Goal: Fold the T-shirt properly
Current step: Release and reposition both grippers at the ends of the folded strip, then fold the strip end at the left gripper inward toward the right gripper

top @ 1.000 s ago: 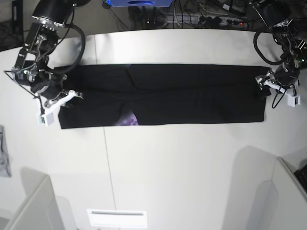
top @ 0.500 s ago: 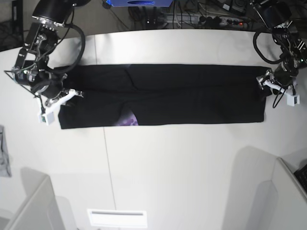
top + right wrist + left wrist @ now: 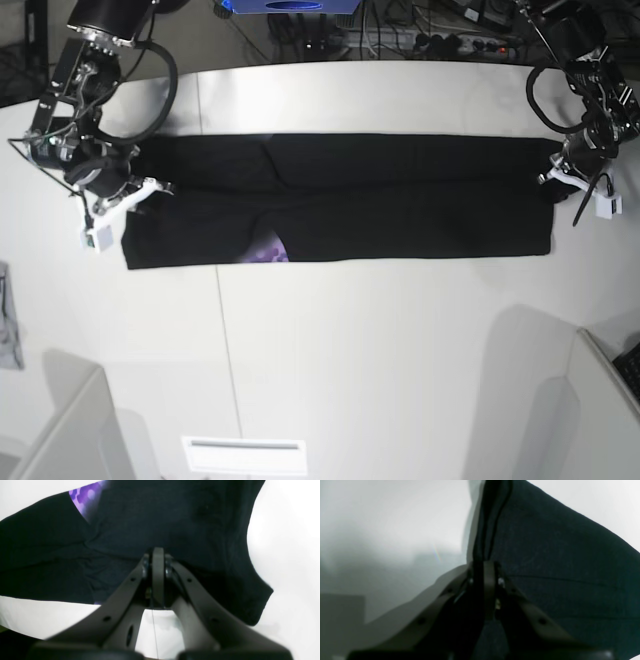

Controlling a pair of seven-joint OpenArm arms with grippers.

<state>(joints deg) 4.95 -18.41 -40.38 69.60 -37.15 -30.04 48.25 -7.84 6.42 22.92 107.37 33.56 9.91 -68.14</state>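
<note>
The black T-shirt [image 3: 380, 200] lies as a long flat band across the white table [image 3: 380, 350], with a bit of purple print [image 3: 266, 251] showing at its near edge. My left gripper [image 3: 558, 181] is at the band's right end. In the left wrist view it [image 3: 485, 566] is shut on a fold of the black cloth [image 3: 557, 555]. My right gripper [image 3: 135, 193] is at the band's left end. In the right wrist view it [image 3: 158, 553] is shut on the cloth [image 3: 162, 517], with the purple print [image 3: 86, 495] beyond.
A small grey cloth piece [image 3: 8, 330] lies at the table's left edge. A white slotted plate [image 3: 243, 455] sits at the near edge. Cables and a power strip [image 3: 450, 40] run behind the table. Grey panels stand at the near corners.
Both grippers have moved slightly toward the far side of the table, the right still pinching its end of the T-shirt and the left now closed on the other. The band itself has barely shifted.
</note>
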